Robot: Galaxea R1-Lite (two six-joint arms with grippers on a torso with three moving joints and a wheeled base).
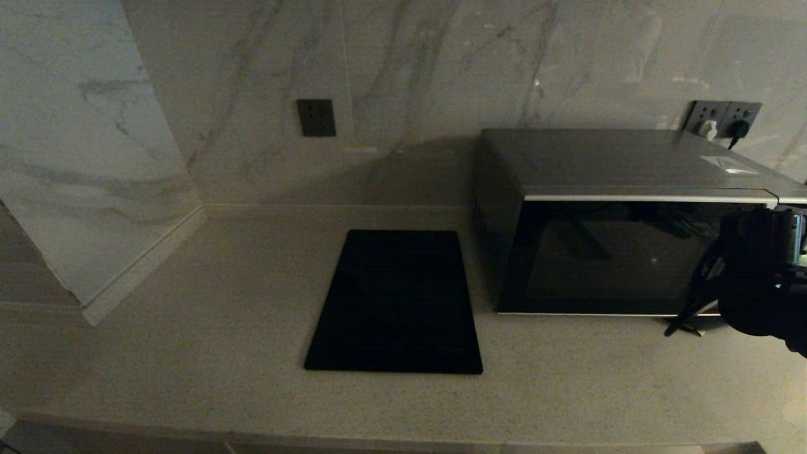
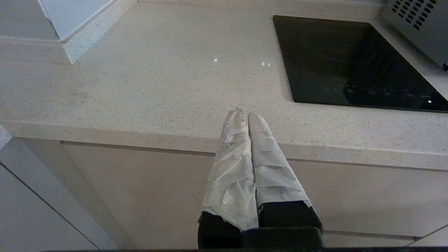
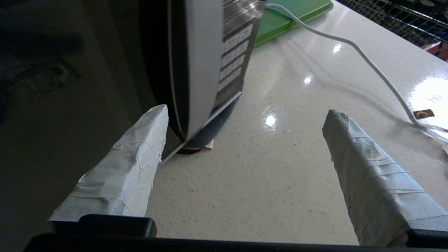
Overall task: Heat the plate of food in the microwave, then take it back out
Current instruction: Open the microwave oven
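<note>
The tabletop [image 1: 220, 328] is pale speckled stone. The microwave [image 1: 605, 208] sits at its back right with the door shut, and a flat black cooktop [image 1: 396, 302] lies just left of it. The right gripper [image 3: 245, 140] is by the microwave's front right corner, jaws wide open, holding nothing. The left gripper [image 2: 247, 113] hangs by the tabletop's front edge, jaws pressed together. Can't see the plate anywhere.

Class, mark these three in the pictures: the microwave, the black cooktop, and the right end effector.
microwave [image 1: 605, 265]: head view, on the dark glass door.
black cooktop [image 1: 397, 302]: head view, middle of the flat slab.
right end effector [image 3: 245, 140]: right wrist view, midway between its taped fingertips, which stand wide apart.
</note>
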